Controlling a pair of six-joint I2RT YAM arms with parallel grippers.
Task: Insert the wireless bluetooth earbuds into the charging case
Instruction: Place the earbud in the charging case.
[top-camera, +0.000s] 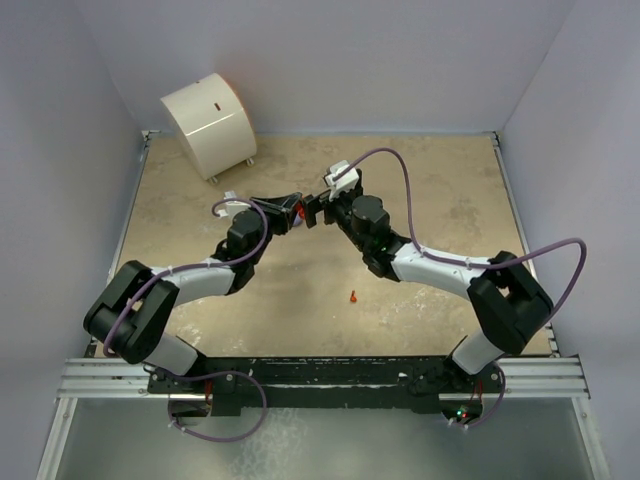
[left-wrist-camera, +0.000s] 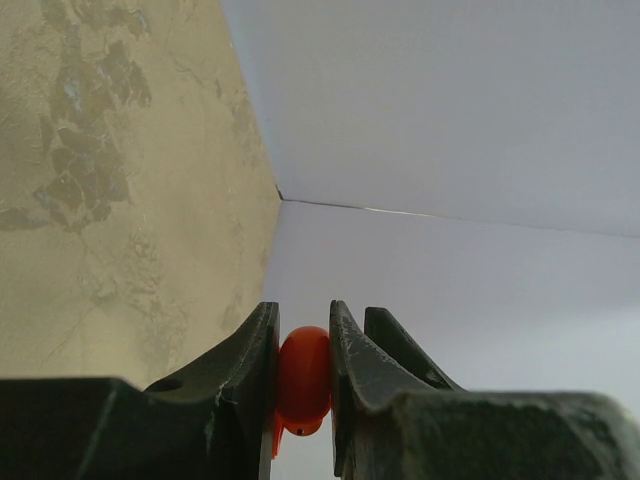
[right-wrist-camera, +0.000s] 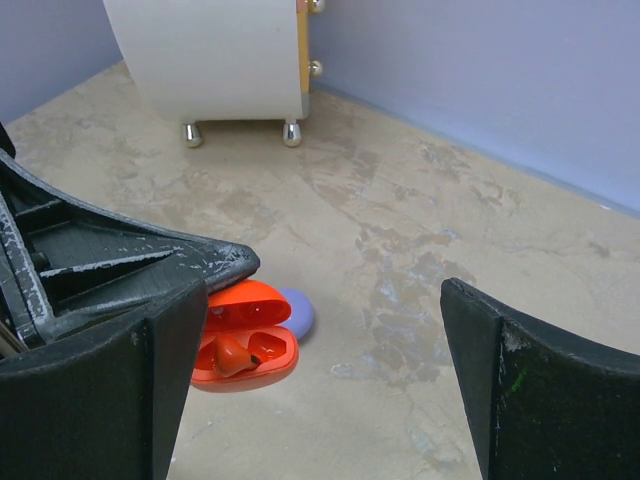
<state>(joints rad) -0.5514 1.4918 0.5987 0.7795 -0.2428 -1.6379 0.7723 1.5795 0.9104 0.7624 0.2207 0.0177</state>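
My left gripper (top-camera: 287, 212) (left-wrist-camera: 303, 322) is shut on the red-orange charging case (left-wrist-camera: 303, 378), held edge-on between its jaws above the table's middle. In the right wrist view the case (right-wrist-camera: 245, 345) hangs open with one red-orange earbud (right-wrist-camera: 232, 352) in a slot and the other slot bare. My right gripper (top-camera: 318, 208) (right-wrist-camera: 330, 400) faces it from the right, wide open and empty. A second red-orange earbud (top-camera: 354, 296) lies loose on the table nearer the arm bases. A lilac round case (right-wrist-camera: 298, 312) lies shut behind the red-orange one. The lilac earbuds are out of view.
A white drum-shaped box on small feet (top-camera: 210, 122) (right-wrist-camera: 215, 55) stands at the back left corner. Pale purple walls close in the stone-patterned table (top-camera: 450, 200) on three sides.
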